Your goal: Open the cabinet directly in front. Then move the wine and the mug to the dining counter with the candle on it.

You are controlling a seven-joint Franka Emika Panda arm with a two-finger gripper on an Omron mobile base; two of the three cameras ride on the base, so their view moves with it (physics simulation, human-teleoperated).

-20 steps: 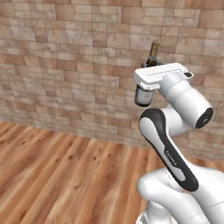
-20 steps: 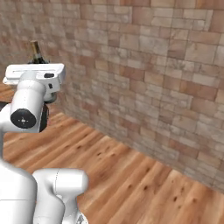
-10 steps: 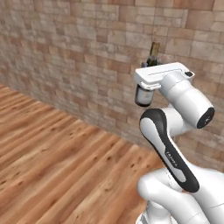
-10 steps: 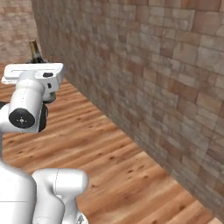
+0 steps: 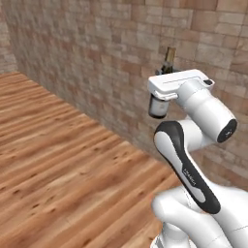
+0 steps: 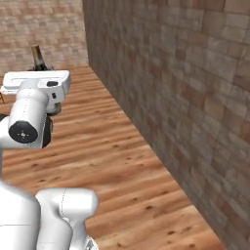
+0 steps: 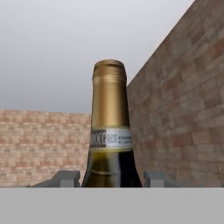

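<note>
The wine [image 7: 109, 131], a dark bottle with a golden neck and a pale label band, stands upright between my gripper's [image 7: 111, 179] two fingertips [image 7: 65, 178] in the hand view, and the gripper is shut on it. In the left base view the wine's neck [image 5: 169, 55] sticks up behind the raised white hand [image 5: 177, 82]. The right base view has the neck [image 6: 37, 54] above the hand [image 6: 36, 80]. The cabinet, the mug, the dining counter and the candle are out of view.
A brick wall [image 5: 97, 48] runs close along the arm's side, seen at the right [image 6: 185, 73] in the right base view. Bare wooden floor [image 5: 58, 160] spreads out beside it [image 6: 112, 146]. A second brick wall [image 6: 44, 24] closes the far end.
The whole picture has swept sideways in both base views, so the base has turned along the brick wall. The arm holds the same raised pose with the wine in its grip.
</note>
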